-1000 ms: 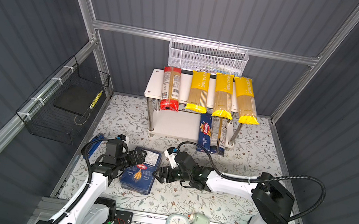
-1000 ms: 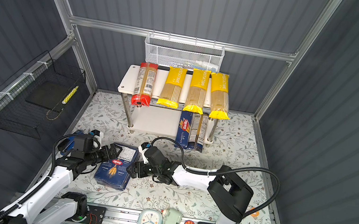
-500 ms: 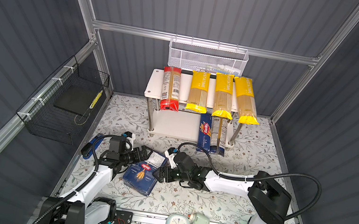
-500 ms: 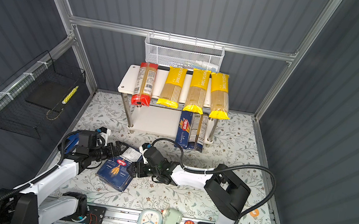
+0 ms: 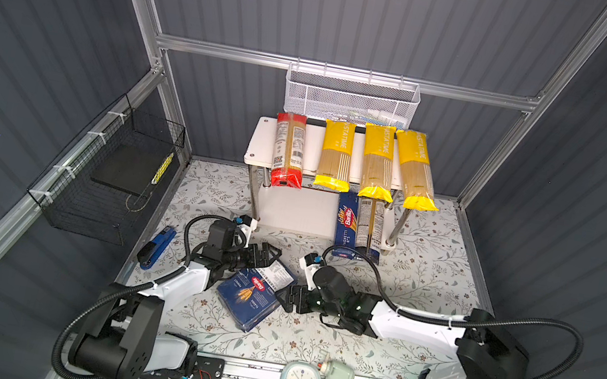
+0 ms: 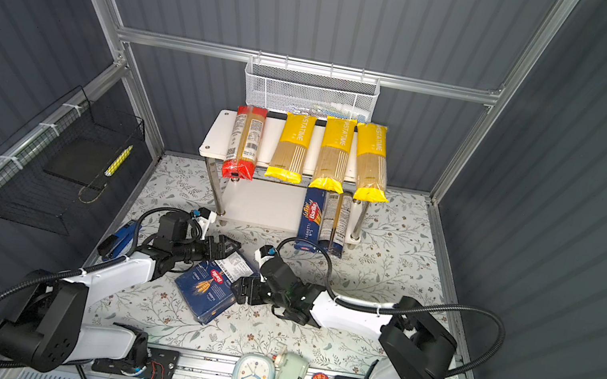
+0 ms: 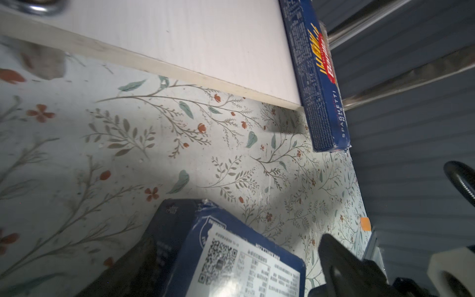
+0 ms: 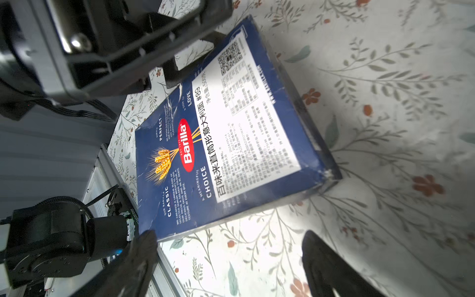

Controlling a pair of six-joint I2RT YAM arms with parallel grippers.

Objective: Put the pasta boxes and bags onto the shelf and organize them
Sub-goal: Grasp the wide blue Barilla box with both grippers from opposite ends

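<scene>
Dark grey ribbed walls [image 5: 367, 12] braced by aluminium rails [image 5: 233, 53] enclose a pale floral-print floor [image 5: 434, 272].

Shelf [image 5: 260, 136] at the back middle of the table [image 5: 428, 263]. On the upper board, four bags [image 5: 335, 154] side by side. On the lower board's right end, narrow box [image 5: 346, 223] with a fifth bag [image 5: 369, 227] just right of it, both overhanging the front edge. Before the shelf, on the table — wide box [image 5: 251, 295], left gripper [image 5: 269, 256] at its far corner, right gripper [image 5: 286, 299] at its right side.
</scene>
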